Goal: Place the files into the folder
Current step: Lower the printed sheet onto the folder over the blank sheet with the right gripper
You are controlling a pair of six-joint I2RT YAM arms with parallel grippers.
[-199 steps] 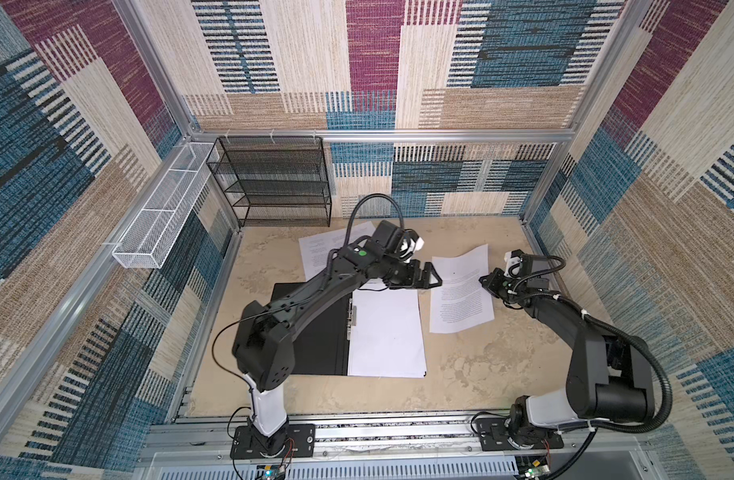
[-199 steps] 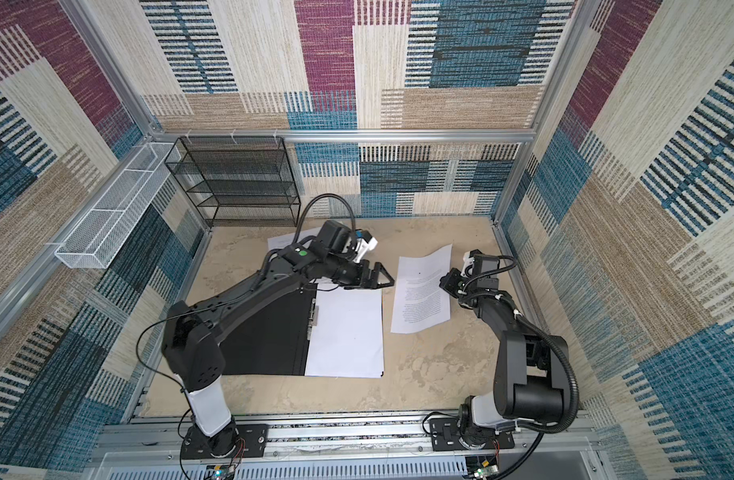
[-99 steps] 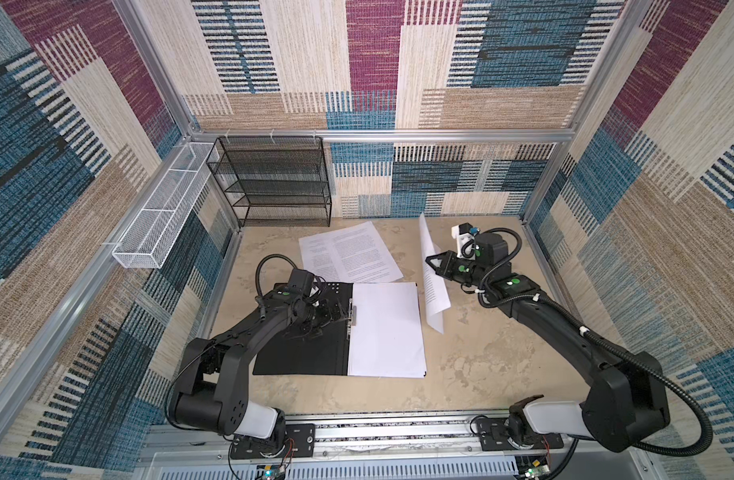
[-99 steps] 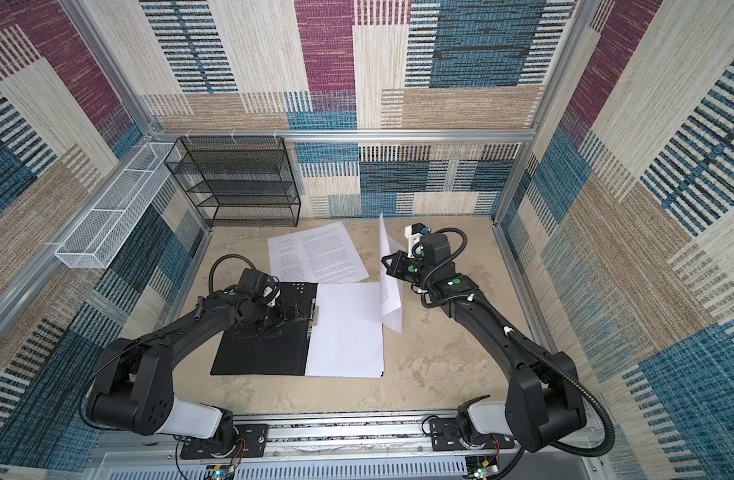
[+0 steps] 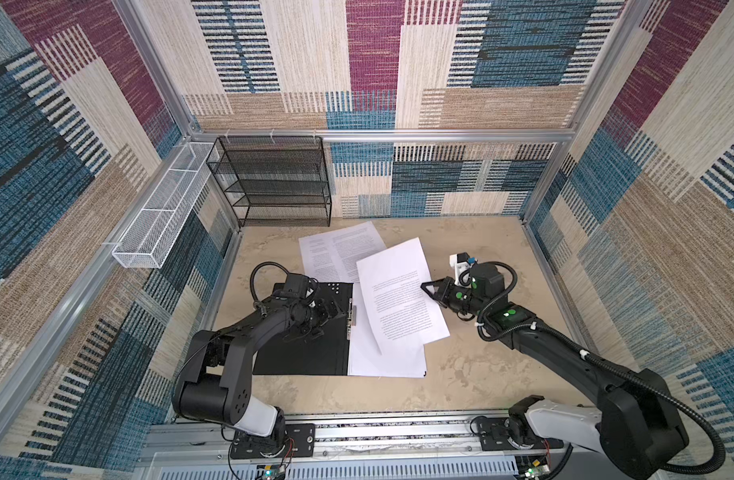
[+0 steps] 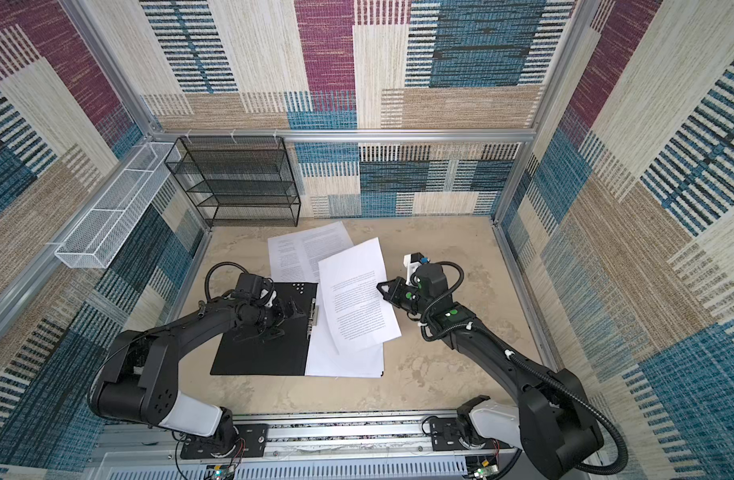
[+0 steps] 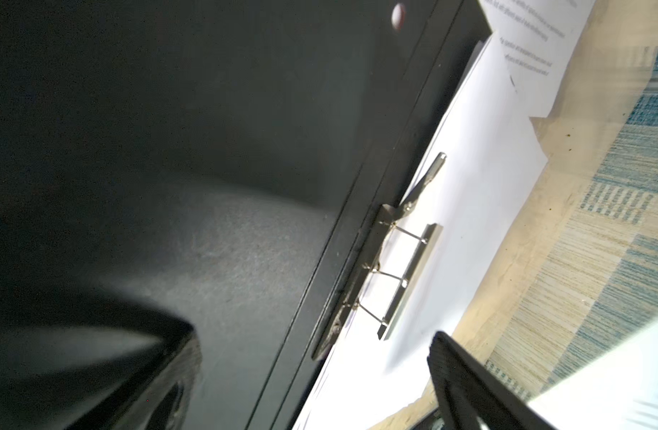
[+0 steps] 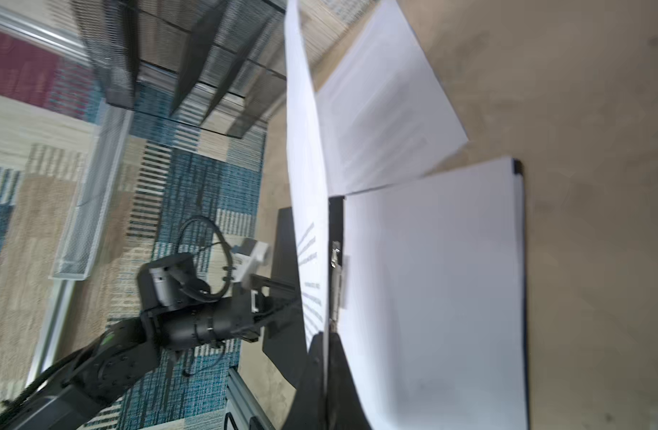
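The folder point(image 5: 303, 353) lies open, black inside up, with its metal spine clip point(image 5: 351, 318) raised. A stack of white files point(image 5: 386, 361) rests on its right half. My right gripper point(image 5: 428, 288) is shut on the edge of one printed sheet point(image 5: 398, 299), which hangs tilted over that stack; the right wrist view shows the sheet point(image 8: 305, 149) pinched edge-on. My left gripper point(image 5: 326, 313) stands open, low over the folder's black left half point(image 7: 245, 149), beside the clip point(image 7: 394, 268), holding nothing. More printed files point(image 5: 340, 253) lie behind the folder.
A black wire-mesh rack point(image 5: 274, 183) stands against the back wall on the left. A white mesh basket point(image 5: 162, 220) hangs on the left wall. Bare beige table point(image 5: 502, 365) lies right of and in front of the folder.
My left arm pulled back from the table's middle to the folder's left half. My right gripper lifted a sheet off the table, stood it upright, then swung it over the stack.
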